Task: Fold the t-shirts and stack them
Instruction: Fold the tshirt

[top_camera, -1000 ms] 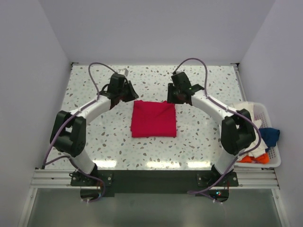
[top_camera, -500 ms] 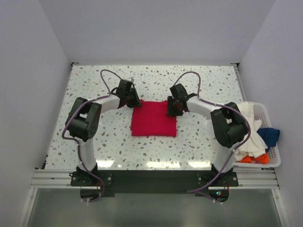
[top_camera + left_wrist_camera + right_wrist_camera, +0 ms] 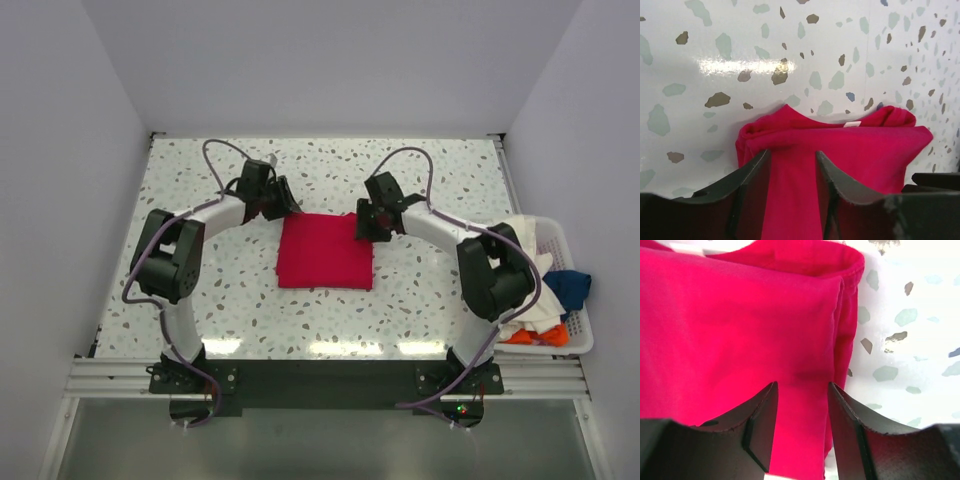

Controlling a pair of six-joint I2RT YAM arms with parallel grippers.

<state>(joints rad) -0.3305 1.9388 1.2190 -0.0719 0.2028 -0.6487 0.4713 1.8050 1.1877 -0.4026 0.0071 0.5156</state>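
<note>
Red t-shirt (image 3: 325,255), folded square at bench (image 3: 430,170) centre; left end effector (image 3: 792,153) and right end effector (image 3: 801,385) part-open at its far corners, gripping nothing; risk: either snags a layer on lifting away, undoing the fold.

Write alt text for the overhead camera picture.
A folded red t-shirt lies flat on the speckled table, with the left tool and right tool at its two far corners. A white basket of loose shirts sits at the right edge.
</note>
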